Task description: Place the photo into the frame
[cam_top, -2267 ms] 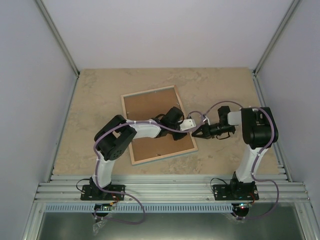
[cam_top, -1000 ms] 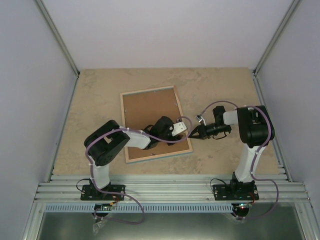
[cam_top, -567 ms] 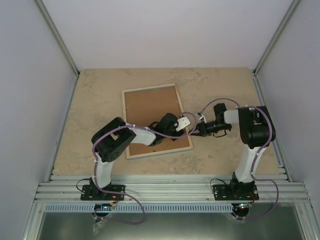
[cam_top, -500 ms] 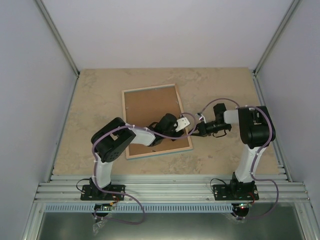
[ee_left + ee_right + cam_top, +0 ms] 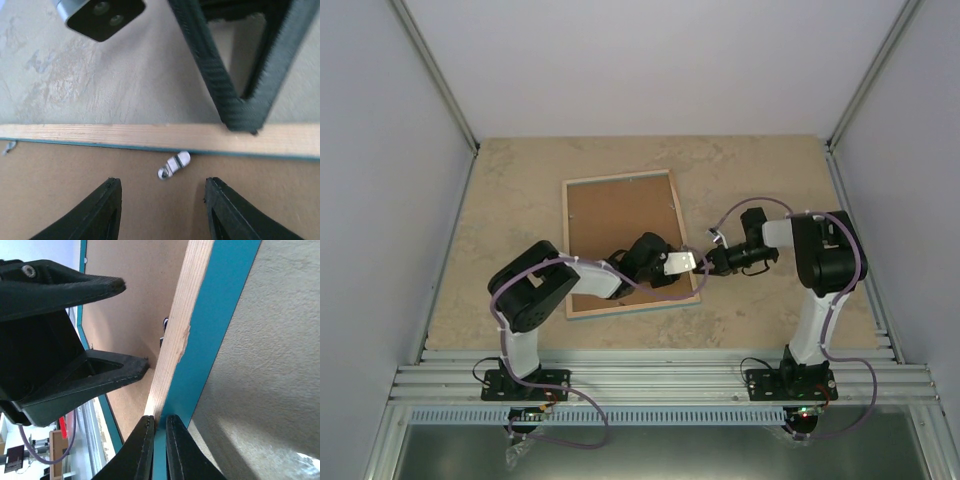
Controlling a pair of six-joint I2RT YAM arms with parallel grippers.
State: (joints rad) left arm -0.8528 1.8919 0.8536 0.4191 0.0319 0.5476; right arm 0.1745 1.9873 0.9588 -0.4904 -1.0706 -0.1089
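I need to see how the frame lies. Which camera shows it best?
The top view: the whole frame lies back up on the table. The left wrist view shows only one wooden edge; the right wrist view, a close strip of wood and turquoise.

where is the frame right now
In the top view the frame lies back-up on the table, left of centre, with the left gripper over its back and the right gripper at its right edge.
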